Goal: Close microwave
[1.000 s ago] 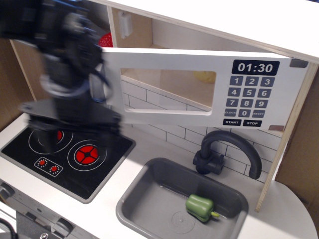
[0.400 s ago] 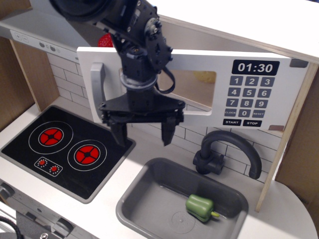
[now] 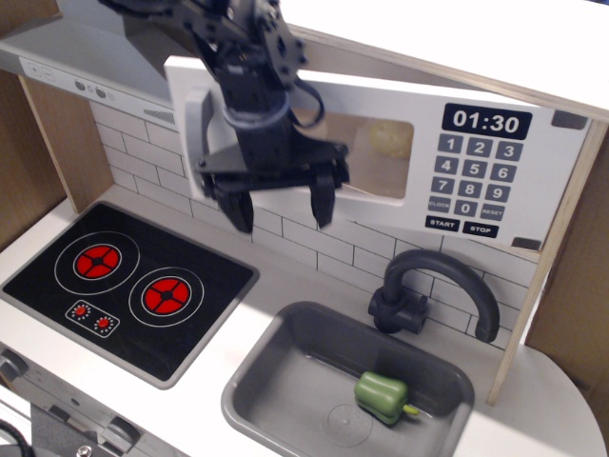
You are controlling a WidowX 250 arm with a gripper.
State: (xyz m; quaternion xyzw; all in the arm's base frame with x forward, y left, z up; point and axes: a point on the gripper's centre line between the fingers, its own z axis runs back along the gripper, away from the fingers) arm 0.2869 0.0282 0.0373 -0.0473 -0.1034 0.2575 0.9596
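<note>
The microwave [image 3: 476, 167] sits under the top shelf, with a black keypad and a clock display reading 01:30. Its white door [image 3: 381, 124] with a clear window stands partly open, its left edge well out. The grey bar handle [image 3: 197, 133] is at the door's left end. My black gripper [image 3: 279, 205] hangs open and empty in front of the door's left half, fingers pointing down, just right of the handle. My arm hides part of the door window.
A black two-burner stove [image 3: 128, 286] lies at the lower left. A grey sink [image 3: 285, 381] holds a green pepper [image 3: 383, 396], with a dark tap [image 3: 433, 286] behind it. A grey range hood [image 3: 67, 67] is at the upper left.
The door has swung in a little but is still partly open. My gripper moved from over the stove rightward, then back against the door.
</note>
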